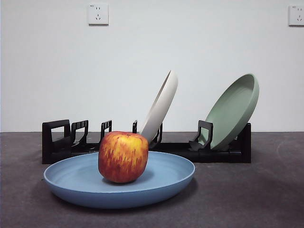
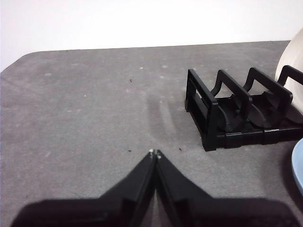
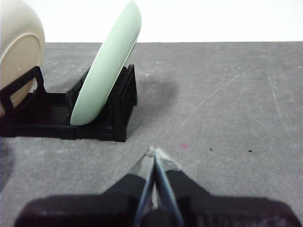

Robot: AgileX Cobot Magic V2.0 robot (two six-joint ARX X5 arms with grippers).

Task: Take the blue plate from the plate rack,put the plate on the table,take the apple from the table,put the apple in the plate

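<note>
The blue plate [image 1: 161, 183] lies flat on the dark grey table [image 1: 266, 199] in front of the plate rack [image 1: 57, 142]. The red and yellow apple [image 1: 123, 156] stands upright in the plate, near its middle. No gripper shows in the front view. My left gripper [image 2: 155, 152] is shut and empty over bare table, beside the rack's empty end [image 2: 222, 111]; a sliver of the blue plate [image 2: 298, 165] shows at the edge. My right gripper [image 3: 152, 152] is shut and empty over bare table, beside the rack's other end [image 3: 118, 106].
A cream-white plate [image 1: 161, 104] leans in the middle of the rack and a sage-green plate [image 1: 235, 109] leans at its right end. Both show in the right wrist view, cream-white [image 3: 19, 56] and sage-green [image 3: 106, 66]. A white wall stands behind the table.
</note>
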